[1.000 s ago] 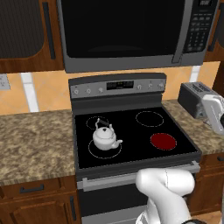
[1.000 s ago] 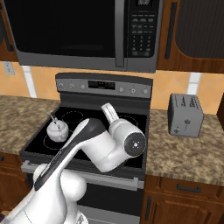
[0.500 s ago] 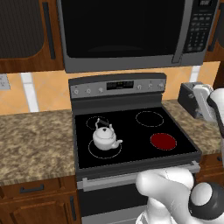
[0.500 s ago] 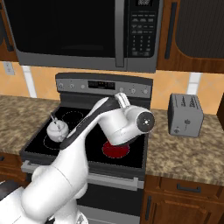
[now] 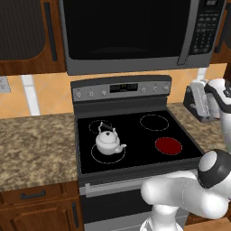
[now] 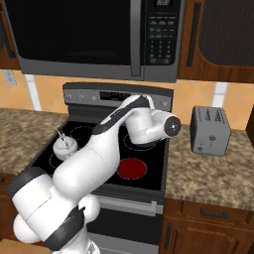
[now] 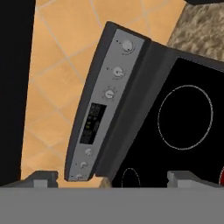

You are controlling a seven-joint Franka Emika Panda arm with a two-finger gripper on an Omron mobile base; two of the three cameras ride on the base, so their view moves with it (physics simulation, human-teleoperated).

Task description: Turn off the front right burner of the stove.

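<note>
Dark wood cabinets (image 5: 27,40), orange tiled wall (image 5: 49,94), speckled granite counter (image 5: 36,144), black-and-grey microwave (image 5: 131,31) overhead

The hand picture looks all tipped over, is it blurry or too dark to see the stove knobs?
Hand view: rolled sideways, yet sharp and evenly lit; the stove panel's knobs read clearly. Left base view: no shadow under the kettle, no glare.

The stove (image 5: 131,135) is a wide range with a flat black glass top, set between two speckled worktop sections, with a grey control panel (image 7: 105,103) of small round knobs and a dark central display standing upright along its back edge. The front right burner (image 5: 168,145) is a flat round zone filled solid red, indicating it is on. The other zones appear as thin white rings.
</note>
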